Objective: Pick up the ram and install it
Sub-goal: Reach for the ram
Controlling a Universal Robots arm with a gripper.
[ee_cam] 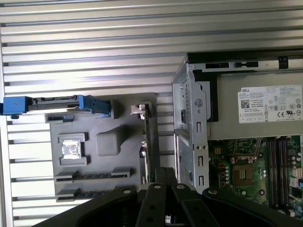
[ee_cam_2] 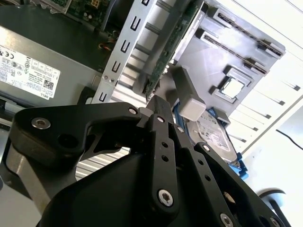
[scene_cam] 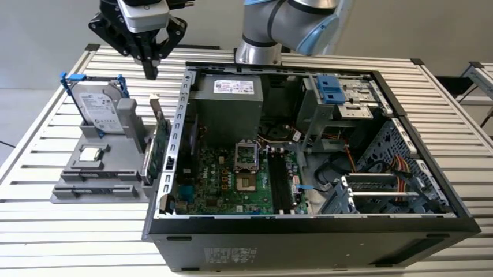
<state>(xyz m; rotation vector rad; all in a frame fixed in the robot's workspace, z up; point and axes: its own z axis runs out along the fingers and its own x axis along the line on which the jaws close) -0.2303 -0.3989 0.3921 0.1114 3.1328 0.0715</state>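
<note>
Exterior view: the black two-finger gripper hangs above the grey plastic parts holder, just beside the open black computer case. Its fingers are drawn narrow, tips together.

First wrist view: the ram, a slim dark stick, lies in a holder slot, apart from the gripper.

Second wrist view: the fingertips are near the upright green expansion card.

Wrist cameras look past the pincer.
</note>
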